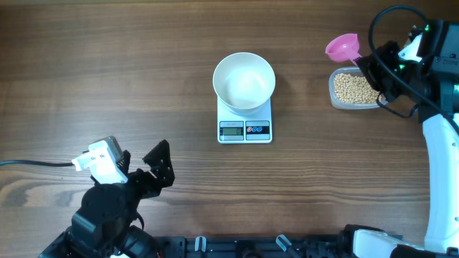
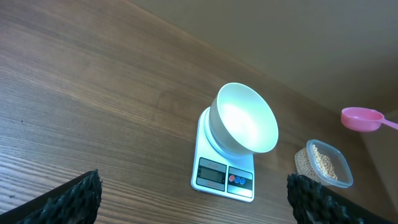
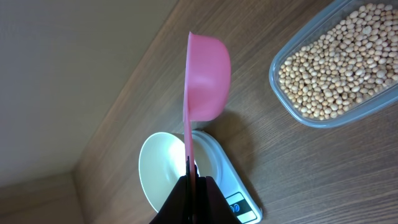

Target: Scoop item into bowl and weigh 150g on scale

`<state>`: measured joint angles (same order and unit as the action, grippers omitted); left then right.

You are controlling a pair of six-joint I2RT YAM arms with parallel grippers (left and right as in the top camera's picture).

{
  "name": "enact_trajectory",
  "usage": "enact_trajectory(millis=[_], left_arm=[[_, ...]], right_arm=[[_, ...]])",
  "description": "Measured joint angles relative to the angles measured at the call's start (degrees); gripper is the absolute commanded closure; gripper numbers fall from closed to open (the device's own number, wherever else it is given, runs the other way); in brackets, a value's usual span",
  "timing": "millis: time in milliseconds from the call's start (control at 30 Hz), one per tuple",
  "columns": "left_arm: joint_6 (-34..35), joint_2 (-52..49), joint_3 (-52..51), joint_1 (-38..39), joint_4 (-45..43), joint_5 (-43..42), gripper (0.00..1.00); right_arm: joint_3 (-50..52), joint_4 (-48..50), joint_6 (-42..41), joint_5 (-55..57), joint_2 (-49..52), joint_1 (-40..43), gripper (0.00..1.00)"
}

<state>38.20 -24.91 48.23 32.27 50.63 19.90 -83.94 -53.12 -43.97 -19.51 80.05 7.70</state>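
The white bowl (image 1: 244, 80) sits on the small white scale (image 1: 244, 130) at the table's middle, with nothing in it. Tan beans (image 1: 353, 89) fill a clear tub at the right. My right gripper (image 1: 367, 63) is shut on the handle of a pink scoop (image 1: 342, 47), held in the air just left of the tub; no beans show in it. In the right wrist view the scoop (image 3: 205, 74) stands edge-on above the bowl (image 3: 163, 171), the beans (image 3: 336, 68) to its right. My left gripper (image 1: 154, 168) stands open near the front left, holding nothing.
The clear tub (image 2: 326, 163) rests right of the scale (image 2: 224, 177) in the left wrist view. A black cable (image 1: 36, 164) runs along the table's left front. The right arm's white link (image 1: 439, 179) stands along the right edge.
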Motion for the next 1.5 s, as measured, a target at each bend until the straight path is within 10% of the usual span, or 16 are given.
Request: enact_trajectory(millis=[833,1500], left_arm=[[0.0,0.0,0.0,0.0,0.0,0.02,0.0],[-0.02,0.0,0.0,0.0,0.0,0.0,0.0]], right_arm=[[0.02,5.57,26.99,0.11,-0.02,0.0,0.96],[0.02,10.93,29.22,-0.66,-0.02,0.02,0.96]])
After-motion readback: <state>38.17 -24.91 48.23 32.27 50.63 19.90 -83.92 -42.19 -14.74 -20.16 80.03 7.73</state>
